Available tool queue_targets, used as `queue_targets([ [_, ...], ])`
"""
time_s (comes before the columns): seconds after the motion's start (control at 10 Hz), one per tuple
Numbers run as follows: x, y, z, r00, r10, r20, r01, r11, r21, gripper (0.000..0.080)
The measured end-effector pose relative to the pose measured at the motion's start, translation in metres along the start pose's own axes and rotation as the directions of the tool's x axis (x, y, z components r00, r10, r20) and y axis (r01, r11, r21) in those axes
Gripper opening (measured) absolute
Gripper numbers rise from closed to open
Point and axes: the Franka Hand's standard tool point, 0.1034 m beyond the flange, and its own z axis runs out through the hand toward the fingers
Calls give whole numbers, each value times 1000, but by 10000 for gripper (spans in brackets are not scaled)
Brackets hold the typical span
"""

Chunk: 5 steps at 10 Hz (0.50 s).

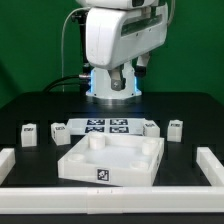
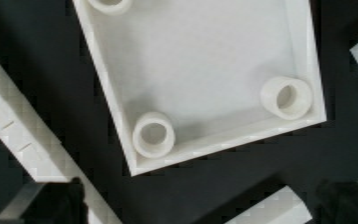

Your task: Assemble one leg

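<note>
- Exterior view: the gripper (image 1: 113, 92) hangs at 12 o'clock from the tray (image 1: 110, 168), over the marker board (image 1: 105, 126). Its fingers show below the wrist housing, and they are spread.
- Nothing is held. The leg (image 1: 57, 129) and a second leg (image 1: 28, 133) stand at 10 o'clock from the tray. A third leg (image 1: 150, 127) and a fourth leg (image 1: 176, 128) stand at 2 o'clock. All are apart from the tray.
- Wrist view is filled by the tray floor and round sockets (image 2: 153, 133), with no leg plainly in them. A descent from this pose would probably strike the tray or the board rather than reach a leg.
- The leg sits just beside the board, so a finger could catch the board's edge or nudge the second leg.
- These pegs look small and blocky, so an off-centre pinch could tip one or skid it away.
- A leg held tilted could jam at the socket rim and shove the loose tray.
</note>
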Motion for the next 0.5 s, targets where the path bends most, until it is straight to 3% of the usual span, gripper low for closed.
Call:
queue_targets([
  [0.1, -1, 0, 1, 1000, 1, 0, -1, 1000, 0, 650],
  [0.2, -10, 1, 14, 997, -50, -50, 47, 997, -56, 650],
  [0.4, -36, -16, 48, 993, -56, -102, 47, 996, -80, 650],
  [0.5, -39, -22, 60, 989, -59, -134, 43, 992, -119, 650],
])
